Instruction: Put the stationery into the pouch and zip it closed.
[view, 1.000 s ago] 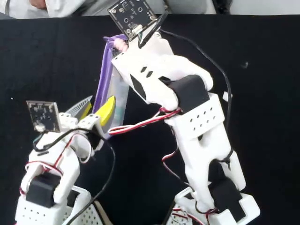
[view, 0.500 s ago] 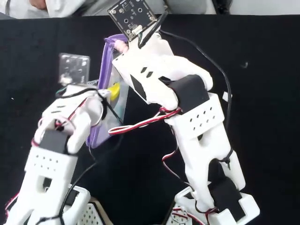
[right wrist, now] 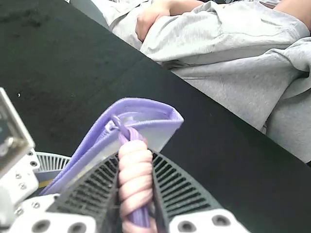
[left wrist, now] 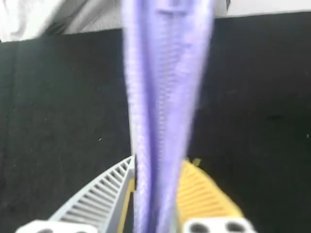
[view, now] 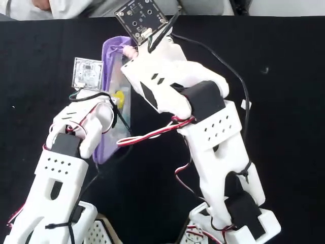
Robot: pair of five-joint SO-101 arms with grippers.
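pouch (view: 110,51): purple, held over the black table (view: 284,76), long axis running from the arm bases toward the far edge.
left gripper (left wrist: 158,165): jaws narrow, pinching the pouch's zipper band.
right gripper (right wrist: 135,160): jaws closed on the pink zipper pull (right wrist: 135,179) at the far end.
left wrist view: zipper teeth along the band.

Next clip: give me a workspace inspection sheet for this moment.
Surface: black table.
Job's things: purple pouch with a clear side, on edge between the two hands; contents cannot be told.
Clutter: small white bit on the table.
Hands: left hand closed on the pouch's zipper edge; right hand closed on the pink zipper pull.
Cables: red and white wires between the arms; black cable beside the right arm.
Surroundings: pale strip beyond the far table edge.
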